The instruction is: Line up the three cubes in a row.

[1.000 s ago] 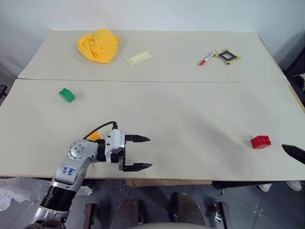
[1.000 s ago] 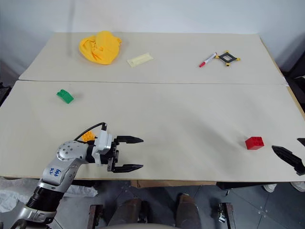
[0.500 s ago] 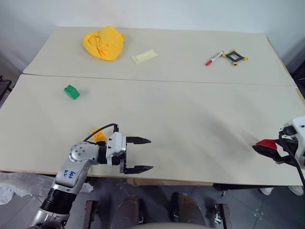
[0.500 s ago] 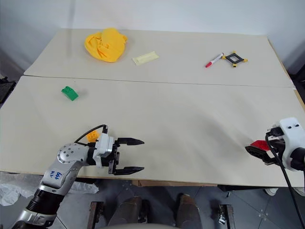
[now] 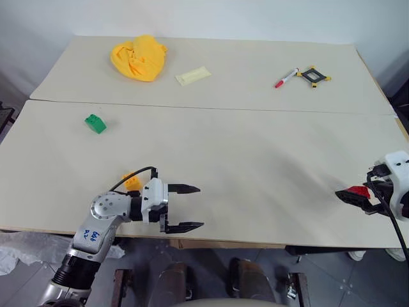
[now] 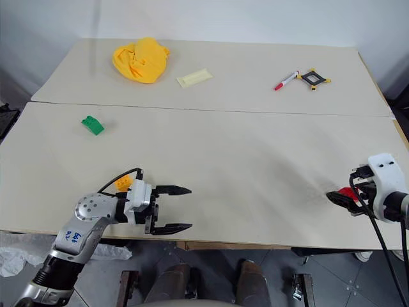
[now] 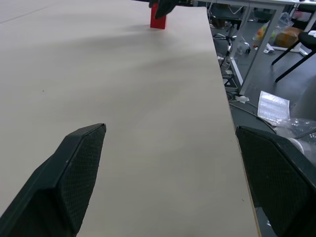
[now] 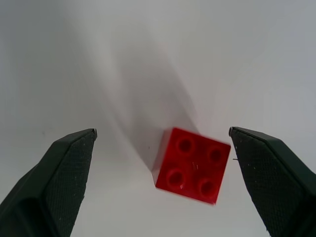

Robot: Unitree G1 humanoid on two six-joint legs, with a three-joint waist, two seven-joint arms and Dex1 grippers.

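Your red cube (image 5: 358,190) at the head view's right edge is mostly hidden behind the right gripper (image 5: 355,196); the orange-yellow cube (image 5: 131,180) sits partly behind the left arm.

Beige table (image 5: 255,160), two boards joined by a seam. Far board: crumpled yellow cloth (image 5: 138,57); pale yellow flat piece (image 5: 192,75) just beside it; red-capped marker (image 5: 285,78) near a black square frame (image 5: 314,74) (yellow corners).

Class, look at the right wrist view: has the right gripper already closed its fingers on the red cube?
No. The right gripper stands wide open, and the red cube sits on the table between its fingers, touched by neither.
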